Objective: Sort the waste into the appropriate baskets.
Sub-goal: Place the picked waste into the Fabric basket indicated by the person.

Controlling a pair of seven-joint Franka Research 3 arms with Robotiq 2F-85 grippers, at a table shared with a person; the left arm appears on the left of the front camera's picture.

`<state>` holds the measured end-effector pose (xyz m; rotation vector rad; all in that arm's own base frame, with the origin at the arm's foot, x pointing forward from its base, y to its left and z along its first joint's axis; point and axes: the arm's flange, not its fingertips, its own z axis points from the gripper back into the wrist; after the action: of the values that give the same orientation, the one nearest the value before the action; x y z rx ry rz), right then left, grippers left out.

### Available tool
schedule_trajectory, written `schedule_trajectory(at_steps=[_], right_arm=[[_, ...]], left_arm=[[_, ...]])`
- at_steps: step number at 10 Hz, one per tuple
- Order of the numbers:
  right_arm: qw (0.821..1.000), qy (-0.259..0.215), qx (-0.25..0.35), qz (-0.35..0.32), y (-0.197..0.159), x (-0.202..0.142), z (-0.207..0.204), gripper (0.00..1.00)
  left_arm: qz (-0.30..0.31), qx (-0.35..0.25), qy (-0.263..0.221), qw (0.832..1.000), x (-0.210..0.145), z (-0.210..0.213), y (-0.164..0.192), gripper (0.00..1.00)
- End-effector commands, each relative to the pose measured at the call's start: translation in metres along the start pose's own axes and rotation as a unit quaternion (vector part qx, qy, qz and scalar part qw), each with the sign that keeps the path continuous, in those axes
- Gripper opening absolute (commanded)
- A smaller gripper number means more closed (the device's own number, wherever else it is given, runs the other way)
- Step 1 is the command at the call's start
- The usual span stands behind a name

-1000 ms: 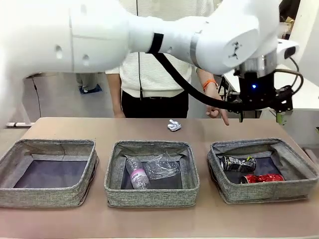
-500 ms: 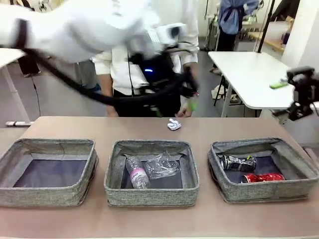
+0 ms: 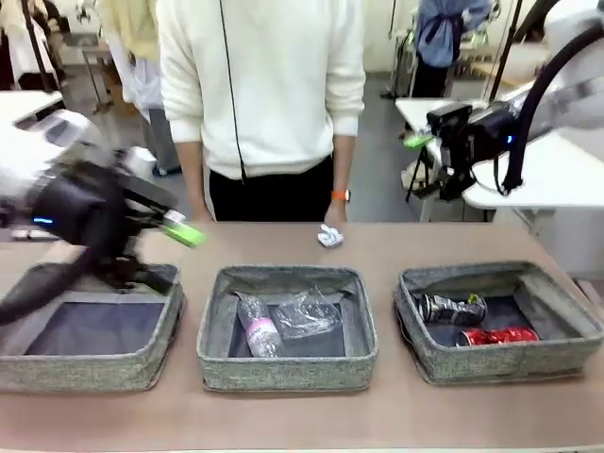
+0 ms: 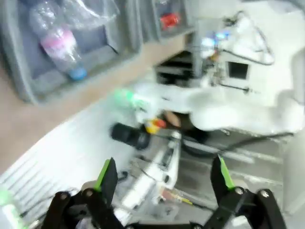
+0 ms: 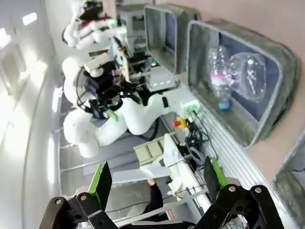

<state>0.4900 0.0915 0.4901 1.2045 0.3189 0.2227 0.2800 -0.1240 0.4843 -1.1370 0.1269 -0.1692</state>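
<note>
Three grey baskets stand in a row. The left basket [image 3: 94, 363] holds nothing. In the middle basket [image 3: 283, 370] lie a clear bottle with a pink label [image 3: 259, 330] [image 4: 59, 44] [image 5: 218, 77] and a clear cup [image 3: 308, 315] [image 5: 250, 70]. The right basket [image 3: 566, 321] holds a crushed dark can [image 3: 451, 309] and a red can [image 3: 498, 337] [image 4: 169, 20]. A white paper wad [image 3: 329, 237] lies on the table behind the middle basket. My left gripper [image 3: 165, 257] [image 4: 164, 174], blurred, hangs open over the left basket's back right corner. My right gripper [image 3: 436, 160] [image 5: 157, 179] is open, high at the right.
A person in a white top stands at the far edge, one hand [image 3: 338, 213] hanging just above the paper wad. A white table [image 3: 557, 175] stands behind at the right. Bare tabletop [image 3: 302, 420] runs in front of the baskets.
My left arm has swung from the right side across the table to above the left basket. The right gripper has come further into view at the upper right. Both stay open.
</note>
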Motion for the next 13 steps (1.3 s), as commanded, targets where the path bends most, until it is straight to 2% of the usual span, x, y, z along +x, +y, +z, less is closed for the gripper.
schedule_trajectory(at_steps=[1,2,3,4,5,6,7,13], right_arm=[[1.000,0.009,0.008,-0.005,-0.003,-0.025,0.040,1.00],[0.999,0.011,0.043,0.002,-0.009,-0.035,0.056,1.00],[0.997,0.002,0.076,0.009,-0.018,-0.045,0.068,1.00],[0.994,-0.016,0.108,0.017,-0.027,-0.054,0.077,1.00],[0.991,-0.041,0.127,0.013,-0.033,-0.058,0.082,1.00],[0.990,-0.068,0.123,-0.012,-0.037,-0.057,0.082,1.00],[0.995,-0.018,0.094,-0.001,-0.030,-0.059,0.091,1.00],[0.995,-0.018,0.094,-0.001,-0.030,-0.059,0.091,1.00]], left_arm=[[0.032,-0.124,0.008,0.992,-0.043,0.055,0.049,1.00],[-0.017,-0.230,-0.014,0.973,-0.063,0.076,0.064,1.00],[-0.021,-0.248,-0.042,0.968,-0.082,0.088,0.079,1.00],[-0.001,-0.248,-0.057,0.967,-0.093,0.084,0.088,1.00],[0.047,-0.243,-0.069,0.966,-0.093,0.078,0.092,1.00],[-0.008,-0.239,-0.043,0.970,-0.049,0.141,0.057,1.00],[-0.008,-0.239,-0.043,0.970,-0.049,0.141,0.057,1.00],[-0.008,-0.239,-0.043,0.970,-0.049,0.141,0.057,1.00]])
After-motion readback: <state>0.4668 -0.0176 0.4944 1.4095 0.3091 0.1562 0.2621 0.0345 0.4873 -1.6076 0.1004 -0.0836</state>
